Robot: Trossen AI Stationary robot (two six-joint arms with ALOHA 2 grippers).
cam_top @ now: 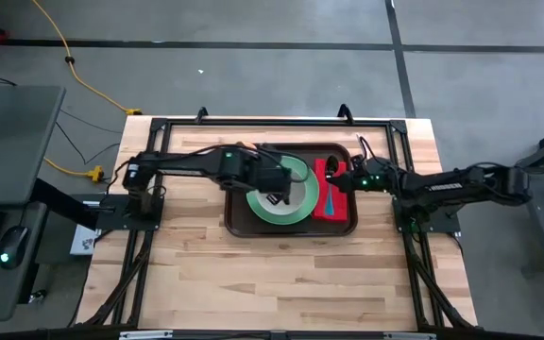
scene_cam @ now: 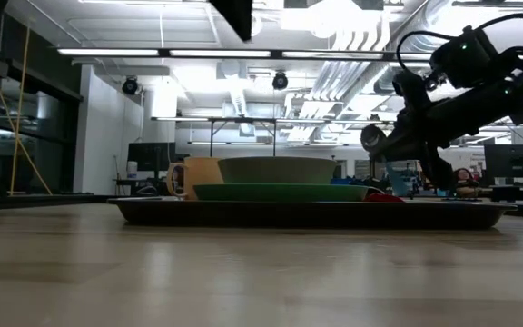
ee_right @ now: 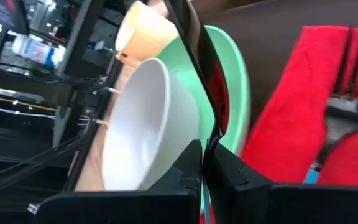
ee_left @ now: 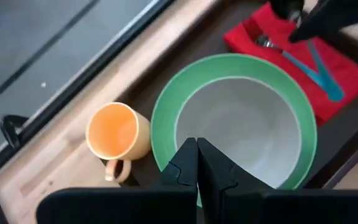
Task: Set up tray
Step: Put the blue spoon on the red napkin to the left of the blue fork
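The dark brown tray lies mid-table. On it rests a green plate bearing a white bowl, with a red napkin to the plate's right. A teal-handled fork lies on the napkin. An orange mug stands upright by the tray's far left corner. My left gripper is shut, raised above the plate's left side and holding nothing. My right gripper is shut and low over the napkin's far end, close to the fork's head. My right gripper comes in slanting down from the table's right. Its shut fingertips hold a teal-handled spoon. I cannot tell whether they touch the fork or the napkin.
A black metal frame runs around the table's far and side edges. Bare wood stretches from the tray to the table's near edge. A desk with a keyboard and mouse stands off the table's left side.
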